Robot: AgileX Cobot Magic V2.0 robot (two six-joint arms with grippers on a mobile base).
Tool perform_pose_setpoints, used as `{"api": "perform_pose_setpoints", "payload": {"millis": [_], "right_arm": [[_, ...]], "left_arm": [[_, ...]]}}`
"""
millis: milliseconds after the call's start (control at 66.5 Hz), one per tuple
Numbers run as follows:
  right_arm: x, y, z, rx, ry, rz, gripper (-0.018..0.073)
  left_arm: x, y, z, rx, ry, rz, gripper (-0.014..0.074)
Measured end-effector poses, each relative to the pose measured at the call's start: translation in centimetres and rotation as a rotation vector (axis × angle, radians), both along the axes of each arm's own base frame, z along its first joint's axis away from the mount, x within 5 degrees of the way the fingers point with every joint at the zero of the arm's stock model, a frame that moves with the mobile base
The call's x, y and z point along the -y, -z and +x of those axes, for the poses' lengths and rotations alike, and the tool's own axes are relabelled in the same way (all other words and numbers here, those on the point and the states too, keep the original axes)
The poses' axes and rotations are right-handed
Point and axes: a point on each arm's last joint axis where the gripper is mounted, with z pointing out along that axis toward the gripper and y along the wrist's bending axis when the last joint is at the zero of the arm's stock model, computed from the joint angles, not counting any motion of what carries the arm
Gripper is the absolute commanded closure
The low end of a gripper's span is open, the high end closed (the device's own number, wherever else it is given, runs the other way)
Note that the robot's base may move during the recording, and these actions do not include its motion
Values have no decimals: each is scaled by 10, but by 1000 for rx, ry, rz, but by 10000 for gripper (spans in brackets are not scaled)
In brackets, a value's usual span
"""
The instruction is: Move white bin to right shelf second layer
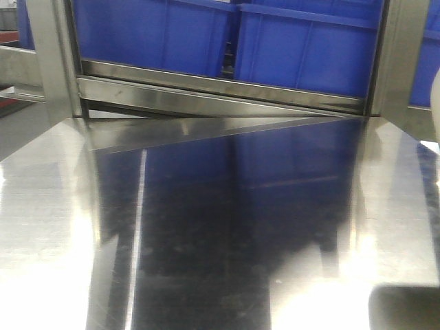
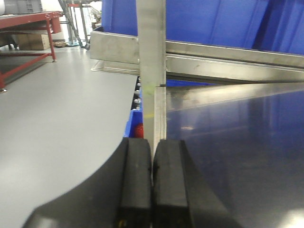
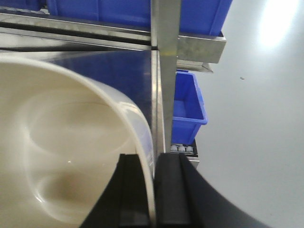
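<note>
Probably light and slightly bendy, the white bin (image 3: 61,142) is glossy thin plastic with no handles, so I judge the rim the only hold. My right gripper (image 3: 148,161) pinches that rim, one finger inside and one outside, at the right edge of the steel tabletop (image 1: 206,240); it could slip. My left gripper (image 2: 152,142) is pressed together, empty. A steel post (image 3: 166,52) stands just beside the bin, with blue crates (image 3: 118,12) behind.
</note>
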Motion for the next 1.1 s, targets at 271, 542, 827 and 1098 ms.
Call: {"api": "perform_pose_setpoints", "payload": {"millis": [271,542,827,1098], "right_arm": [[0,0,0,0,0,0,511],[0,0,0,0,0,0,511],[0,0,0,0,0,0,511],[0,0,0,0,0,0,511]], "left_arm": [[0,0,0,0,0,0,512],[0,0,0,0,0,0,512],[0,0,0,0,0,0,512],[0,0,0,0,0,0,512]]}}
